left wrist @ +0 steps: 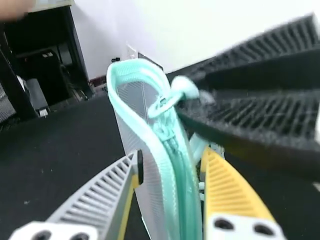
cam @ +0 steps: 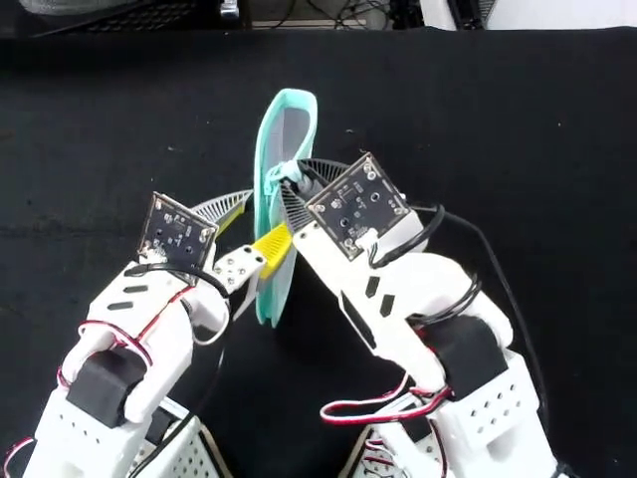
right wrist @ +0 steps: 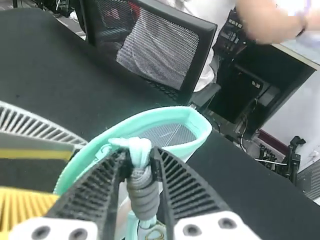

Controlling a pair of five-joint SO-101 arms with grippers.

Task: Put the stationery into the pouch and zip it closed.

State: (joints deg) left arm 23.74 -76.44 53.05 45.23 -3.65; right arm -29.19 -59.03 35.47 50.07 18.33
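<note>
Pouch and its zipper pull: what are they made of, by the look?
The pouch is likely soft fabric: a translucent whitish mesh panel with fine weave lines, edged in matte mint binding that bends. The zipper pull looks like knotted mint cord on a grey wrapped stem. It is probably textile, though that is not certain.

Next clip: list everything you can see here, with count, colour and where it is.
pouch: one, mint green with white mesh sides, held on edge above mid-table between the two grippers
zipper pull: one, mint green, at the pouch's upper edge
table: one, black surface, under everything
chair: one, black mesh, beyond the table
left gripper: one, grey and yellow fingers, open on either side of the pouch
right gripper: one, black ribbed fingers, pinching the zipper pull
</note>
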